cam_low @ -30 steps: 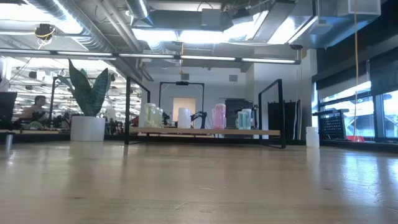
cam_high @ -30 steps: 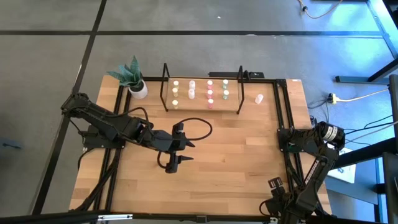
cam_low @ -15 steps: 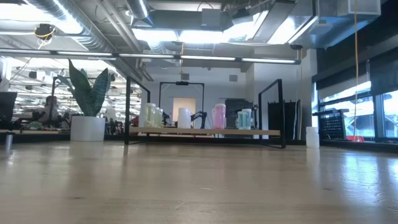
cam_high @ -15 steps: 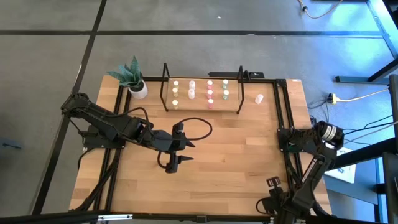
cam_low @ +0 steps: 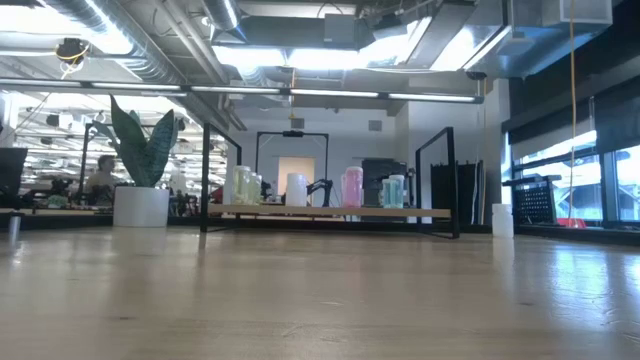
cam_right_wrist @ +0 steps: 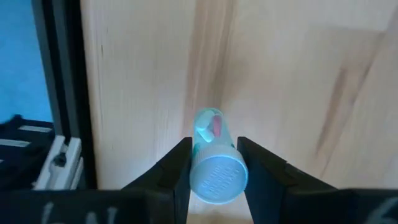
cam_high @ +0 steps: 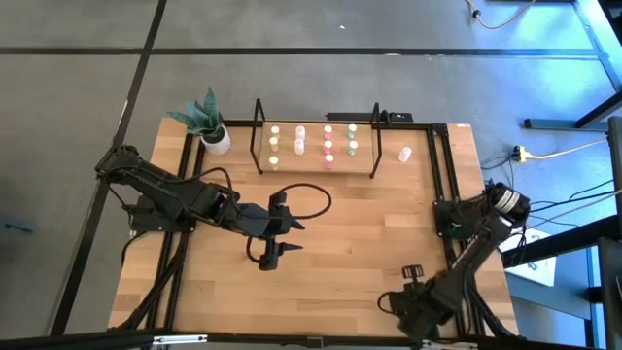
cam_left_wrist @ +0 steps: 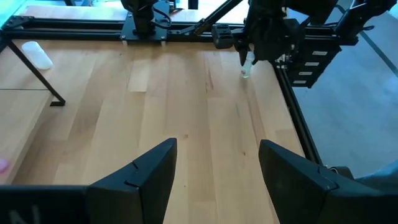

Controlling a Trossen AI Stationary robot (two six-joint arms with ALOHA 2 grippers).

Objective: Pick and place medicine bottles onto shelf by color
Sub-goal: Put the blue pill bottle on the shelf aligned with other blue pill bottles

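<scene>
While a pale greenish bottle sits clamped between the right gripper's two dark fingers, its long axis points straight out past the fingertips, cap end toward the wrist camera; that gripper hangs low over the near right part of the table, close to the black frame rail at the table's right edge; the shelf lies well away toward the far edge, so I judge the coming carry must run diagonally across the bare wood toward it. On the shelf, bottles stand in four rows by colour, yellowish, white, pink and greenish, the greenish row at the end nearest the right arm; one more white bottle stands upright on the table just beyond that end, beside the likely path. The left gripper hovers over the table's middle, fingers apart and empty, well clear of the shelf; a potted plant stands off the shelf's other end.
</scene>
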